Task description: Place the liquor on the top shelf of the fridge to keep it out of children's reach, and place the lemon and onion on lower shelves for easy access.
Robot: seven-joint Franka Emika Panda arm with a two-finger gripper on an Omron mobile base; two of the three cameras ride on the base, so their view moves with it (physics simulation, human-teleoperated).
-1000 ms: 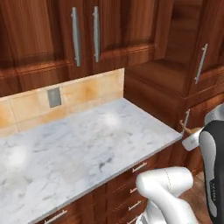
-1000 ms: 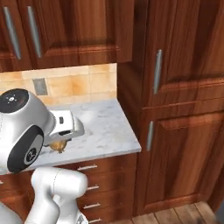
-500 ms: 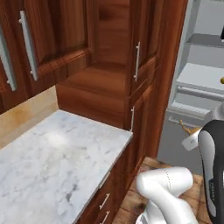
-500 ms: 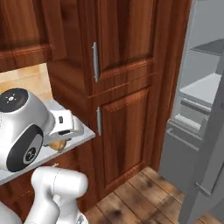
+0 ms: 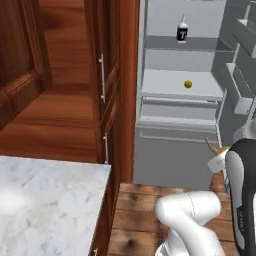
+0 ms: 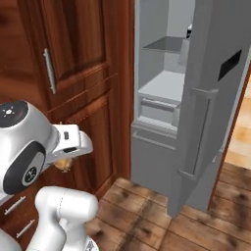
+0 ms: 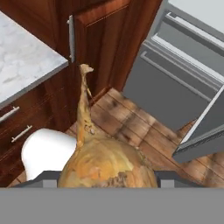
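Fridge (image 5: 165,150) now ahead; liquor (image 5: 182,31) shelved

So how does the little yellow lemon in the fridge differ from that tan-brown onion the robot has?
The small yellow oval lemon sits loose on a pale lower shelf of the grey fridge; the tan-brown onion is held in the gripper, outside the fridge. The lemon looks smooth, the onion mottled with a thin stem. Both are small produce.

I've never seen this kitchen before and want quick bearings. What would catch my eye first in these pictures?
The open fridge stands out, pale grey beside dark wood cabinets. On its top shelf stands a small bottle of liquor, and a lemon lies on the wider shelf below. Close up, the hand view shows a tan onion held in the gripper, stem pointing away.
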